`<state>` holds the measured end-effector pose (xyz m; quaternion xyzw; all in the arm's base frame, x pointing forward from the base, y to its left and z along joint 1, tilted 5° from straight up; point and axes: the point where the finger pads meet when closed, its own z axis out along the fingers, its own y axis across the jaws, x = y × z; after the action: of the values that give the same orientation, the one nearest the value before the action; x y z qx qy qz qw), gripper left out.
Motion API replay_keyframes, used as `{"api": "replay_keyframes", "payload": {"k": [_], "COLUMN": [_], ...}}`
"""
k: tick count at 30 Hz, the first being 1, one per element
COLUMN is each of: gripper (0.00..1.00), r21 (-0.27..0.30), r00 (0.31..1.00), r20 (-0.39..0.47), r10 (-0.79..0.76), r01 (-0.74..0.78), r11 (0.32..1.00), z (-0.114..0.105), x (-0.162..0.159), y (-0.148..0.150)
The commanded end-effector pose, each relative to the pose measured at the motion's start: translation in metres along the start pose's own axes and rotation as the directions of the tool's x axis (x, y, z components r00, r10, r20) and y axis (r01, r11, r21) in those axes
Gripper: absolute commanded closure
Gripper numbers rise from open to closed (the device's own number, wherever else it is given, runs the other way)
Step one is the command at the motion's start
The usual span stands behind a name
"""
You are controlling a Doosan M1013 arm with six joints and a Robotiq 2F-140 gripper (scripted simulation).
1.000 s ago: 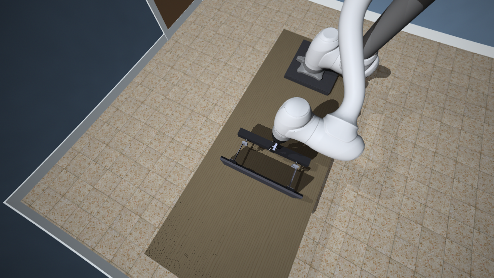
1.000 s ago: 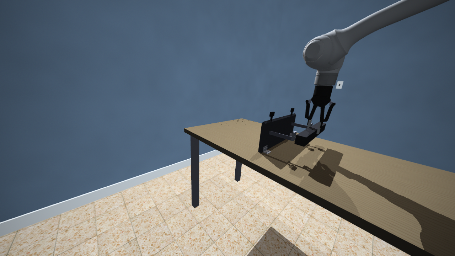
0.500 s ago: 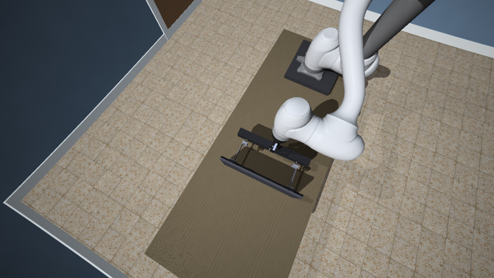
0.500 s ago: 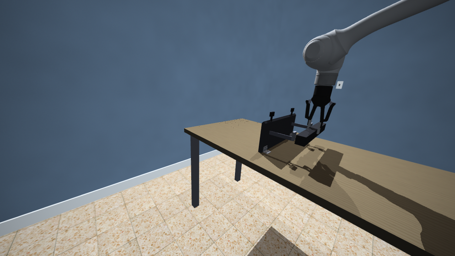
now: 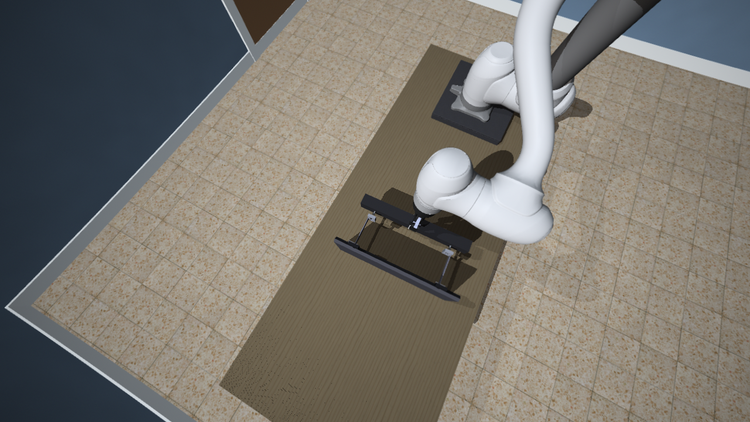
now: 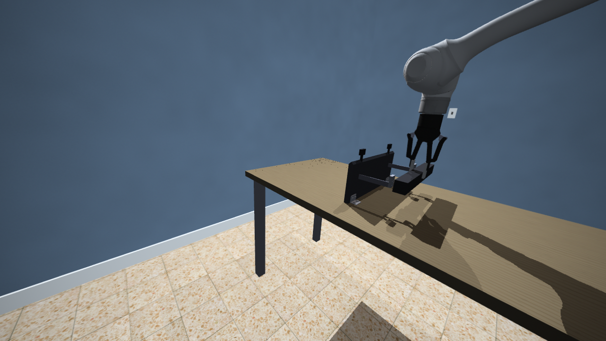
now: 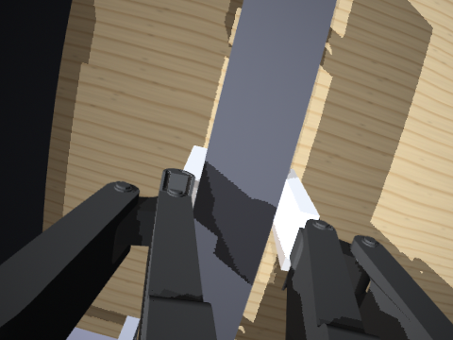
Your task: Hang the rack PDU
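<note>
The rack PDU (image 5: 411, 220) is a long dark bar held level above the wooden table. It also shows in the exterior view (image 6: 407, 181) and as a grey strip in the wrist view (image 7: 277, 70). My gripper (image 5: 417, 222) points down and is shut on the PDU near its middle; it also shows in the exterior view (image 6: 419, 166) and in the wrist view (image 7: 245, 208). Two small grey keyhole plates (image 5: 371, 215) (image 5: 447, 252) sit on the ends of thin rods, right against the PDU's side. The buttons on its back are hidden.
The rods stick out from a dark upright panel (image 6: 367, 175) standing across the middle of the table, with two small knobs on its top. The arm's base (image 5: 474, 102) stands on a dark plate at the table's far end. The table drops to a tiled floor on all sides.
</note>
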<state>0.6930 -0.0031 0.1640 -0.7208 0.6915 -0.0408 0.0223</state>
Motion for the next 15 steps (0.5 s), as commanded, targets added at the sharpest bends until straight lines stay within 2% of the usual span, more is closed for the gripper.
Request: {"api": "replay_keyframes", "payload": {"k": [1,15], "gripper": [1.0,1.0], "r21": [0.002,0.002], "r00": [1.0,1.0], "r20": [0.006,0.005], "r10": [0.006,0.004], "r01": [-0.006,-0.004], "r11": [1.0,1.0], "z": [-0.0008,-0.0007], "x": [0.0012,0.0014], "y": [0.0026,-0.0054]}}
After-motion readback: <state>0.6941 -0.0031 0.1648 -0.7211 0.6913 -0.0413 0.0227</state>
